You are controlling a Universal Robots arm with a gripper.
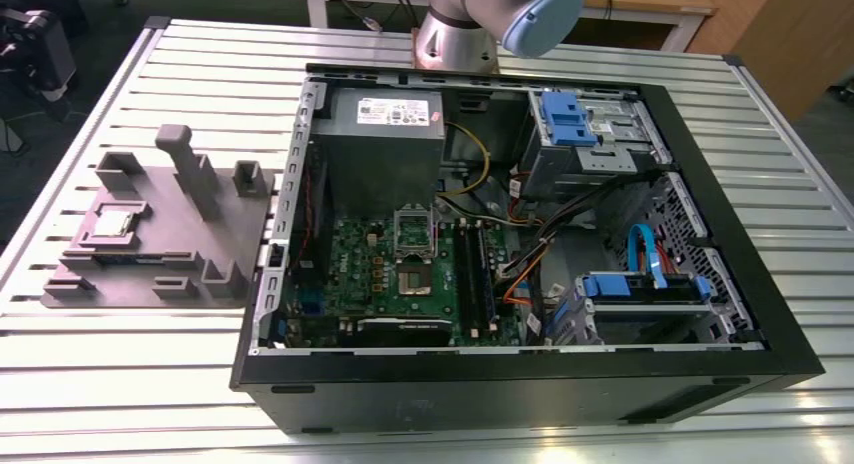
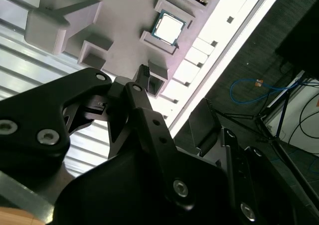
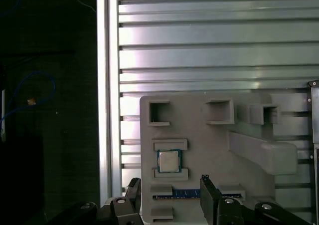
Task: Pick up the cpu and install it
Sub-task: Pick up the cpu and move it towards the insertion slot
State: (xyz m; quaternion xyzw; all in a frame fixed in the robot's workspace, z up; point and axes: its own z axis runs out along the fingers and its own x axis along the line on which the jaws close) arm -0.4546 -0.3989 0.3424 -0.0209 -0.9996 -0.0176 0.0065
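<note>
- In the first wrist view, the black two-fingered gripper (image 3: pixel 169 181) hung over the grey moulded plastic holder (image 3: pixel 209 150). Its fingers (image 3: pixel 208 195) were spread apart with nothing between them.
- The cpu (image 3: pixel 169 160), a small square chip with a silver metal top, lay flat in a framed pocket of that holder, untouched.
- The exterior view showed the open black computer case (image 1: pixel 534 389) just beside the holder on the slatted aluminium table (image 1: pixel 134 384).
- Inside the case lay a green motherboard (image 1: pixel 350 254) and a grey power-supply box (image 1: pixel 374 154).
</note>
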